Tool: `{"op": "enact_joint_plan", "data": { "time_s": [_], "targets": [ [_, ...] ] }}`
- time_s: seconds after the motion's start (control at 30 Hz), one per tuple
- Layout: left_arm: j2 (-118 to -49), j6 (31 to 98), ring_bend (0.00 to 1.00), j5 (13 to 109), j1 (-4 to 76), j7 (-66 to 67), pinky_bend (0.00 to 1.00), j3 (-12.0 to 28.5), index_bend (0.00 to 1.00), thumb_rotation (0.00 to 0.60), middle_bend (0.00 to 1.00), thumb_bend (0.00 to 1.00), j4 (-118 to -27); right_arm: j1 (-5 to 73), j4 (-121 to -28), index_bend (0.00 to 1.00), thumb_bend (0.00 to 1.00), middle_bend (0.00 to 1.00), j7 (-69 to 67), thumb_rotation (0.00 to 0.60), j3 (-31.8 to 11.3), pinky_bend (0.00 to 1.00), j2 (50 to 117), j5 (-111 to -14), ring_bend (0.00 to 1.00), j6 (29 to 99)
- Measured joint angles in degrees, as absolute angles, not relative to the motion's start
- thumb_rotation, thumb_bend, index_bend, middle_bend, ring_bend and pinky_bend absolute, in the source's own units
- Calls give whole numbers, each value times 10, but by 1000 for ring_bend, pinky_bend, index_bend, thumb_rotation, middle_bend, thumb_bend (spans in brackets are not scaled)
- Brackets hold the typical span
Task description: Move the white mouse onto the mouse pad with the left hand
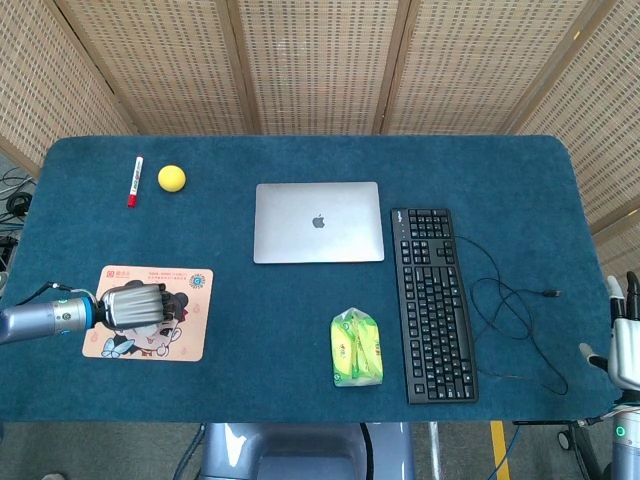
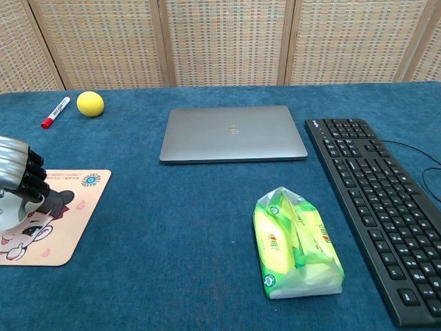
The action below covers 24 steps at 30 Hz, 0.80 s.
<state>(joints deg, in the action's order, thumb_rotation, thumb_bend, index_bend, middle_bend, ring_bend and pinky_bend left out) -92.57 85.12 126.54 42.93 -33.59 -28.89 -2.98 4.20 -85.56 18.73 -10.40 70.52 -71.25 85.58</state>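
The mouse pad, orange-edged with a cartoon print, lies at the table's front left and also shows in the chest view as the mouse pad. My left hand sits over the pad's left part with fingers curled down around the white mouse. The hand hides the mouse in the head view. In the chest view a bit of the white mouse shows under my left hand, resting on the pad. My right hand hangs off the table's right edge, fingers apart and holding nothing.
A closed laptop lies mid-table, with a black keyboard and its looped cable to the right. A green tissue pack lies near the front edge. A yellow ball and a red marker sit at the back left.
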Motion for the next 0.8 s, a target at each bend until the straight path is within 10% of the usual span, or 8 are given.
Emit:
{"op": "enact_joint_plan", "data": {
  "time_s": [0.23, 0.47, 0.8],
  "targets": [
    [-932, 854, 317, 1263, 434, -328, 435, -299, 488, 600, 291, 203, -31, 42, -852, 0, 0, 0, 183, 600, -106, 0, 704, -707, 0, 853],
    [-931, 863, 62, 1260, 437, -330, 249, -305, 172, 600, 7, 152, -31, 43, -852, 0, 0, 0, 184, 600, -105, 0, 704, -707, 0, 852],
    [-911, 885, 13, 1251, 433, -325, 232, -308, 105, 600, 0, 97, -32, 42, -859, 0, 0, 0, 181, 600, -103, 0, 702, -712, 0, 855]
  ]
}}
